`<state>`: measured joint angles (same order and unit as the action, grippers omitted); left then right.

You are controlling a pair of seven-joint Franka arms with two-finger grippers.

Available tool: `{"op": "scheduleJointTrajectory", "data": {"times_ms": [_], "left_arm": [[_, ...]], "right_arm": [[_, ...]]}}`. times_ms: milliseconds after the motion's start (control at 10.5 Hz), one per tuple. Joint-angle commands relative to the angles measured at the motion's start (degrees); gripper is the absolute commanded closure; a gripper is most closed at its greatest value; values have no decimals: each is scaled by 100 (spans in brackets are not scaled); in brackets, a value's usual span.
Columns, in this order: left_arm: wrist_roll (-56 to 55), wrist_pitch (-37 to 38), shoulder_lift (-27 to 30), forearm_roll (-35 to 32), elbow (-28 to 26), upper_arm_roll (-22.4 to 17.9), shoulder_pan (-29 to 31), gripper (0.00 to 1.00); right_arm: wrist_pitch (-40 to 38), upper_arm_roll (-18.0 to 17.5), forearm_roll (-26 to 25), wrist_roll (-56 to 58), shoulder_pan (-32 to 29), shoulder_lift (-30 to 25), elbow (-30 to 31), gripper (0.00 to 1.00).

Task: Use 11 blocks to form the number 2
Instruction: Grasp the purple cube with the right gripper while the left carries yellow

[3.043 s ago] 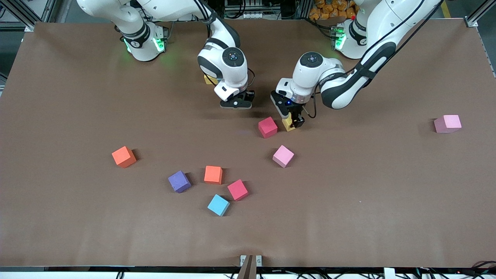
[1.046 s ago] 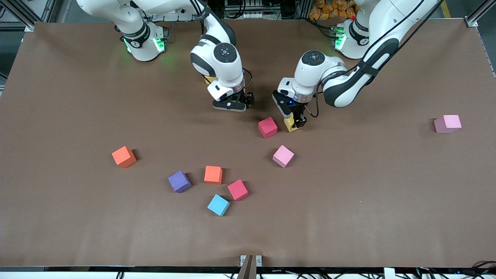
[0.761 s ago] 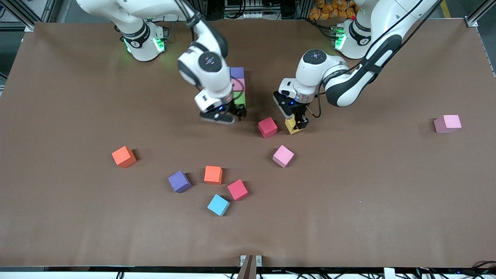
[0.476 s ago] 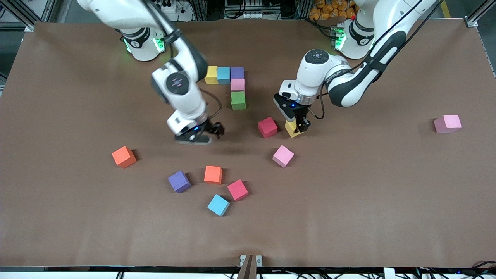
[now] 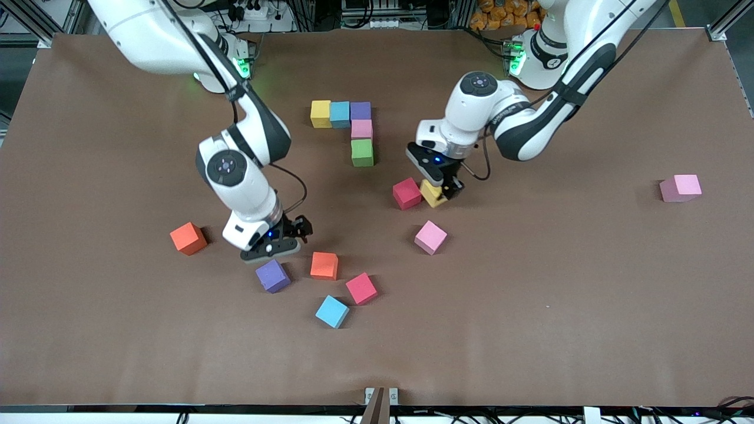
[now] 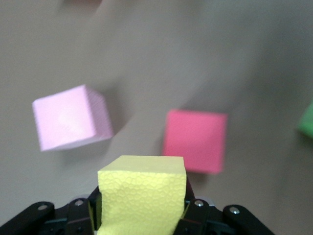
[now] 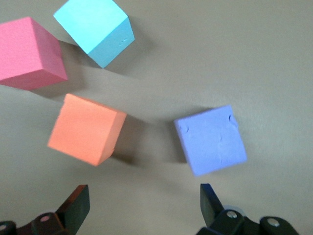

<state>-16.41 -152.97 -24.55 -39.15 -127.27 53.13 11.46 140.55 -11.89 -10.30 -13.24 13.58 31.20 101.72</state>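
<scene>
My left gripper point(image 5: 443, 187) is shut on a yellow block point(image 5: 431, 196) point(image 6: 142, 193), held tilted well above the table beside a red block point(image 5: 407, 194) point(image 6: 195, 141). My right gripper point(image 5: 293, 231) point(image 7: 143, 203) hangs open and empty over the table, close to a purple block point(image 5: 273, 275) point(image 7: 211, 139) and an orange block point(image 5: 324, 265) point(image 7: 87, 128). Near the robots' bases lies a joined group: yellow point(image 5: 321, 113), light blue point(image 5: 340, 114) and purple point(image 5: 360, 111) blocks in a row, then pink point(image 5: 361, 129) and green point(image 5: 362, 152) blocks running toward the camera.
Loose blocks lie about: pink point(image 5: 430, 237) point(image 6: 68, 117), red point(image 5: 361, 288) point(image 7: 29, 53), light blue point(image 5: 332, 311) point(image 7: 94, 30), another orange one point(image 5: 188, 238), and a pink one point(image 5: 680, 188) toward the left arm's end of the brown table point(image 5: 559, 306).
My right arm has swung away from the joined blocks toward the camera, uncovering them, and now hangs by the purple and orange blocks. My left gripper has carried the yellow block closer to the red one.
</scene>
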Motion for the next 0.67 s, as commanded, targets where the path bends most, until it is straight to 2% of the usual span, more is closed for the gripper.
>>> {"op": "scheduleJointTrajectory", "data": {"times_ms": [0, 95, 190, 476, 571], "left_arm": [[-4, 1690, -40, 1195, 1232, 197, -885, 100], [6, 2335, -276, 1234, 1831, 145, -1343, 100], [-3, 2429, -444, 1226, 2046, 110, -1626, 100], [207, 2438, -630, 1199, 2267, 118, -2286, 100], [556, 2439, -639, 1217, 2338, 118, -2332, 100]], "right_arm": [[-80, 72, -192, 488, -48, 412, -406, 0], [-80, 177, -192, 768, -57, 474, -494, 0], [-80, 274, -192, 988, -58, 570, -625, 0], [-19, 485, -183, 1315, -57, 790, -785, 0], [-10, 512, -183, 1324, -58, 843, -802, 0]]}}
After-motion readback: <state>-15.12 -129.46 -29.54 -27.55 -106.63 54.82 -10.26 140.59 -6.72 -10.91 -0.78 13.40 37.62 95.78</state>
